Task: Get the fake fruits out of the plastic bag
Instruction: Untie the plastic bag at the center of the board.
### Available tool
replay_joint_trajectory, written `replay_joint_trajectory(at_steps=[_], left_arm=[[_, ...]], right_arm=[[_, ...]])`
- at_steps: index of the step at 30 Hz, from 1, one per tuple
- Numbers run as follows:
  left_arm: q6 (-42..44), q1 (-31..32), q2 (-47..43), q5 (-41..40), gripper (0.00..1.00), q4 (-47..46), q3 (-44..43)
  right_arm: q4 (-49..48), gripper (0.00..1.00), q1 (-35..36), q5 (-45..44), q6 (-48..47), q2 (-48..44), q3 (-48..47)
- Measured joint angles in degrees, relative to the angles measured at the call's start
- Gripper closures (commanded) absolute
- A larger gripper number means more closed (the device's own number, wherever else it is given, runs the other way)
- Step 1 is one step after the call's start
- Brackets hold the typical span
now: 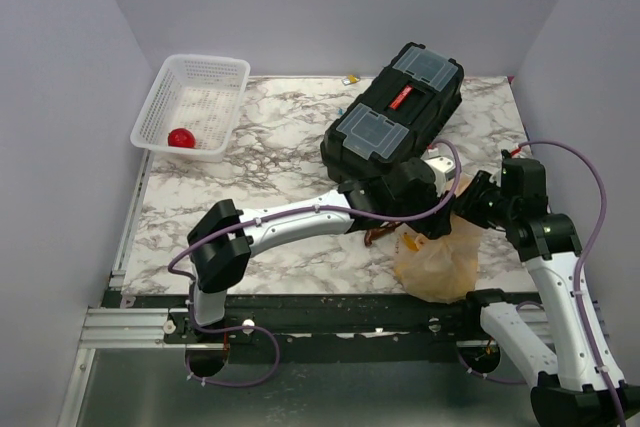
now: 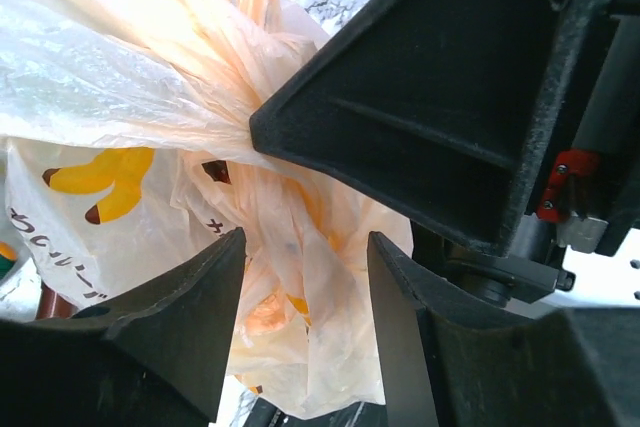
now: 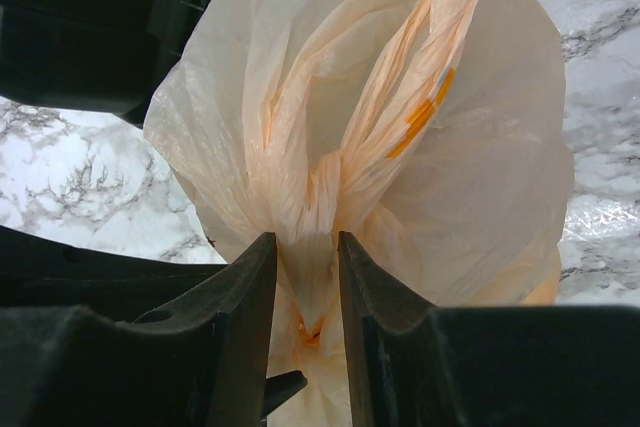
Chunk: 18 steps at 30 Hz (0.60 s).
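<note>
My right gripper [image 3: 308, 287] is clenched on a gathered fold of the plastic bag [image 1: 440, 262], near the table's [image 1: 280, 157] near right corner, holding its top up. My left gripper [image 2: 300, 327] straddles loose film, fingers apart, probably to spread the mouth.

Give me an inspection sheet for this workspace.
Surface: marble table.
Job's things: plastic bag at the near right edge, contents not clear; one red fruit in the basket.
Clutter: black toolbox behind the bag.
Hands: right hand pinches the bag's bunched top; left hand straddles its folds, grip unclear.
Cables: purple cables loop off both arms.
Surroundings: plain walls; also a reddish-brown object beside the bag and a small yellow item at the table's back edge.
</note>
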State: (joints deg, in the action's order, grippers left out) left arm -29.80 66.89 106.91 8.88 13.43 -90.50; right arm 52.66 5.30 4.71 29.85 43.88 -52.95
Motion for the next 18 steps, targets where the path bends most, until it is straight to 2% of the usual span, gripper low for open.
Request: replay_joint_trajectory(at_steps=[5, 13, 16, 18], left_arm=[[0.28, 0.11, 0.15, -1.40, 0.58, 0.07, 0.20], [1.27, 0.35, 1.01, -1.66, 0.63, 0.59, -0.42], [1.64, 0.35, 2.14, -1.73, 0.76, 1.70, -2.40], [2.10, 0.35, 2.91, -1.79, 0.93, 2.51, -3.52]], right_arm=[[-0.37, 0.69, 0.00, 0.04, -0.07, 1.03, 0.11], [-0.63, 0.69, 0.00, 0.35, -0.37, 2.54, 0.63], [-0.70, 0.75, 0.00, 0.48, -0.39, 2.54, 0.63], [-0.74, 0.76, 0.00, 0.52, -0.50, 2.56, 0.63]])
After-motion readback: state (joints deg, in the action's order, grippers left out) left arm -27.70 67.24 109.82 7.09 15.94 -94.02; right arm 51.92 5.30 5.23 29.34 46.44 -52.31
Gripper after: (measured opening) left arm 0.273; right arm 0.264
